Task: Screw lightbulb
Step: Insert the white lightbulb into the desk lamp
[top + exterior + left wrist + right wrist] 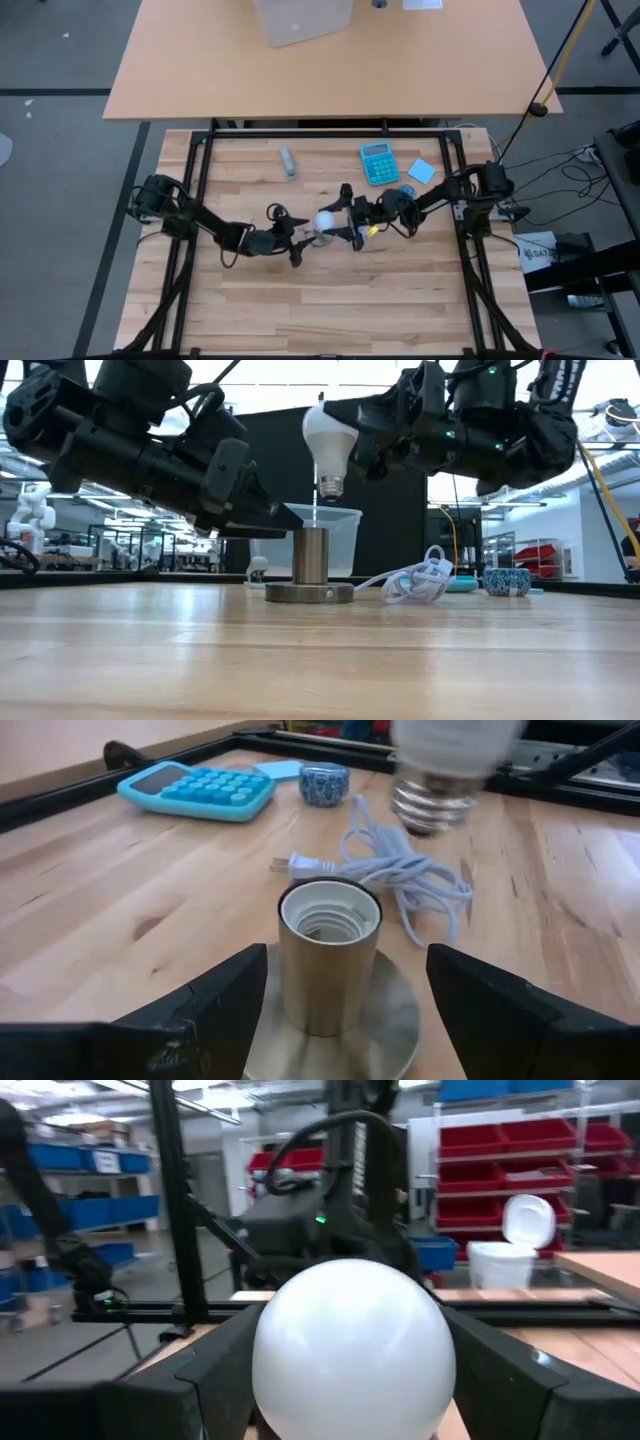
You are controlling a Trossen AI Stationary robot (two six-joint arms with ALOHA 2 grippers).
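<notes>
The white lightbulb (324,438) hangs upright with its silvery screw end (329,486) down, just above the open top of the brass socket (310,555). The socket stands on its round base (310,593) on the wooden table. My right gripper (350,1355) comes in from the table's right and is shut on the bulb's head. My left gripper (345,960) comes in low from the left and is open. Its fingers (215,1010) stand on either side of the socket tube (328,960), with a gap showing on both sides. My right gripper pinches the bulb's rounded frosted head (275,1350) between its two fingers, one on each side. The fingers lie about level and come from the table's right. The bulb is upright, screw end down, lifted clear above the socket.
The socket's white cable (420,580) lies coiled beyond and to the right of it. A blue calculator (379,163), a blue note (421,171) and a small patterned bowl (405,190) lie toward the far right. A grey piece (288,161) lies at the far left.
</notes>
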